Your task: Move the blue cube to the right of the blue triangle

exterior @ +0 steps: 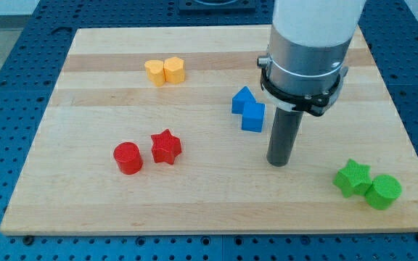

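The blue cube [253, 117] sits near the board's middle, touching the blue triangle [242, 99], which lies just above it and to its left. My tip [279, 162] is at the end of the dark rod, below and to the right of the blue cube, a short gap away from it. The arm's white and silver body [305, 51] hangs over the view's upper right.
A yellow pair of blocks [165, 71] sits at the upper left. A red cylinder [128, 157] and a red star [166, 147] lie at the lower left. A green star [353, 177] and a green cylinder [383, 191] lie at the lower right, near the wooden board's edge [209, 226].
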{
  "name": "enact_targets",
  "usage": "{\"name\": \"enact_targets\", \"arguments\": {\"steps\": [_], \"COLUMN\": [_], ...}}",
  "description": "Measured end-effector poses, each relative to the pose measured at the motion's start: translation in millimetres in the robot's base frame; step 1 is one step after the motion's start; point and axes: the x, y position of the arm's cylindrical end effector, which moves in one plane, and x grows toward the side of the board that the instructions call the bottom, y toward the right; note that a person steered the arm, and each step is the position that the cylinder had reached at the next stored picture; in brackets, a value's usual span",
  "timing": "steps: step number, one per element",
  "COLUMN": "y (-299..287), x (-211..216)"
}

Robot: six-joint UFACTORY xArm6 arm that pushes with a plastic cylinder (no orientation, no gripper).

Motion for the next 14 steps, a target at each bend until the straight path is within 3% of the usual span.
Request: {"name": "enact_targets", "arguments": {"steps": [2,6,7,9,11,14], "y": [-52.6,-1.2,0.7,-68.4,-29.6,-21.2], "x": [6.8,-82.3,-82.1,-47.7,-77.0,-95.7]}}
